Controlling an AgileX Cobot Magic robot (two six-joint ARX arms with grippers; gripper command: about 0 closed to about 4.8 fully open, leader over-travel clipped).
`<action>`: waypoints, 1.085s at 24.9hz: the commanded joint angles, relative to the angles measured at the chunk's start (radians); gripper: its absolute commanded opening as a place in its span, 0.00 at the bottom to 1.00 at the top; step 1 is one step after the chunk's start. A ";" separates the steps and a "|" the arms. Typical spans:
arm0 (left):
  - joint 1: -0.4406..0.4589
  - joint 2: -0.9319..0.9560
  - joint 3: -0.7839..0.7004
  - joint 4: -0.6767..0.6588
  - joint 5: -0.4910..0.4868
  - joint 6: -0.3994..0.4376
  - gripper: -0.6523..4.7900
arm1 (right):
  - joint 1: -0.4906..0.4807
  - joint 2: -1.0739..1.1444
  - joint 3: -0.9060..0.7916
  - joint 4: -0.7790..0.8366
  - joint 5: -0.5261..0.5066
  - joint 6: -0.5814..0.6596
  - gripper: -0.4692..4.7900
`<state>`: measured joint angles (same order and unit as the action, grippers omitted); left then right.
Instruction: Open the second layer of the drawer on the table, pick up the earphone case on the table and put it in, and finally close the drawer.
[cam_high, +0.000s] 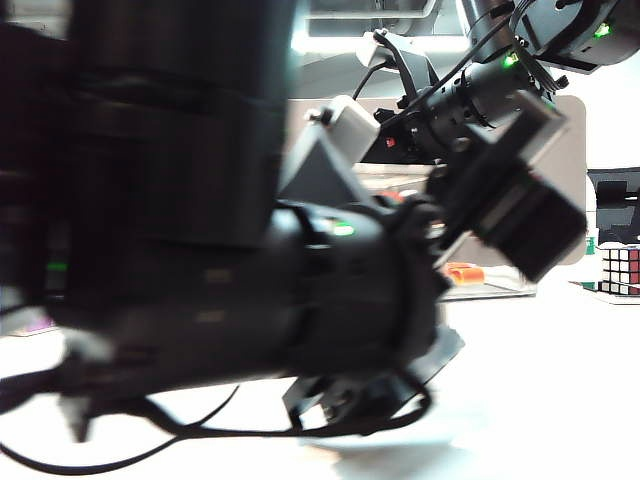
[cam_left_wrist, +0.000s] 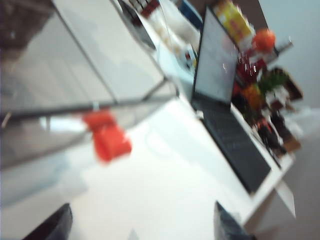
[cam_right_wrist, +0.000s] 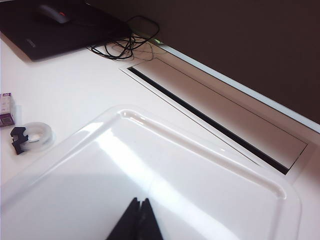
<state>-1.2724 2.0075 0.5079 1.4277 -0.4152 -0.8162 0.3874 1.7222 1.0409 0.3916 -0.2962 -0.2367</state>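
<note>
While the white table stretches out beneath both arms, you see most of it only from the wrist cameras: the exterior view is largely blocked by the blurred black bulk of the left arm close to the lens. Behind it, the right arm reaches in from the upper right. A black laptop stands open at the table's far edge in the left wrist view, with a cluttered shelf of coloured objects beyond. Your right gripper hangs over the drawer unit's white top, its black fingertips pressed together and holding nothing. Your left gripper sits just before the drawer, its two dark fingertips spread well apart at the frame's edge with nothing between them. One red-orange handle shows on a smoky translucent front; motion blur leaves you unable to tell which layer it belongs to. A roll of clear tape and a small black clip lie near the drawer unit. The earphone case cannot be made out in any view.
</note>
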 joint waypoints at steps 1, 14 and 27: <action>0.000 -0.056 -0.082 0.021 0.034 0.004 0.77 | 0.000 0.020 -0.014 -0.096 0.006 0.001 0.08; 0.033 -0.438 -0.436 0.016 -0.149 0.076 0.75 | 0.001 -0.047 -0.015 -0.185 -0.091 0.080 0.08; 0.396 -0.458 -0.451 0.013 0.255 0.077 0.75 | 0.001 -0.368 -0.015 -0.567 -0.134 0.079 0.08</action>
<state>-0.9123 1.5547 0.0563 1.4269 -0.2359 -0.7486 0.3862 1.3857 1.0241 -0.1154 -0.3943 -0.1612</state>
